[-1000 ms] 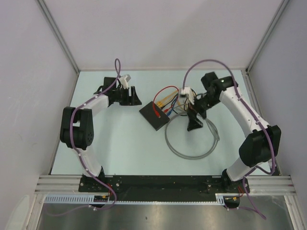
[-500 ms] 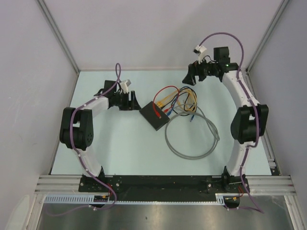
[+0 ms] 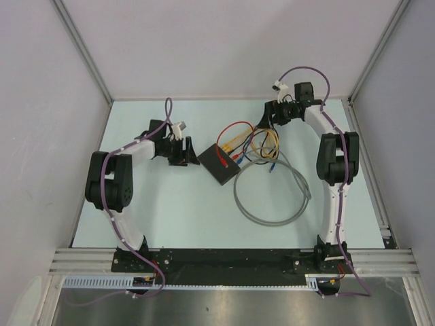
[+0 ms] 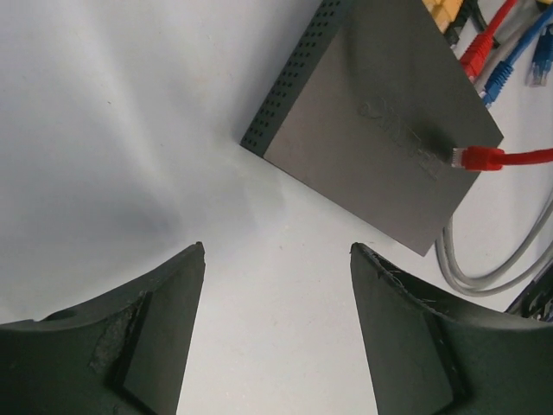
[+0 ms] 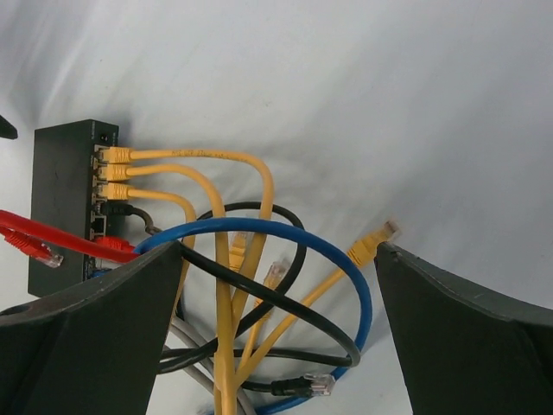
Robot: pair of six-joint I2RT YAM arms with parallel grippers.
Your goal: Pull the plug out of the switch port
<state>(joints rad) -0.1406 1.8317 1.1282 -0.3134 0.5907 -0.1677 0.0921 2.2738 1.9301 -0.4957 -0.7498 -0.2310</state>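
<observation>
The switch [image 3: 219,165], a flat matte-black box, lies mid-table with its sockets facing right. Three yellow plugs [image 5: 111,172] sit in its ports, with a black, a red and a blue one below them. A loose red plug [image 4: 475,157] rests on the switch [image 4: 380,130] lid. My left gripper [image 3: 185,153] is open just left of the switch, its jaws [image 4: 275,251] over bare table with nothing between them. My right gripper [image 3: 266,119] hangs open behind and right of the switch [image 5: 60,207], its jaws [image 5: 278,246] straddling the cable tangle without touching it.
Yellow, black and blue cables [image 5: 259,226] loop in a heap right of the switch, with loose plug ends, yellow, black and blue. A grey cable [image 3: 272,217] coils toward the front. White walls close in the back and both sides.
My right arm swung toward the back wall and came down lower. My left gripper slid nearer the switch's left corner.
</observation>
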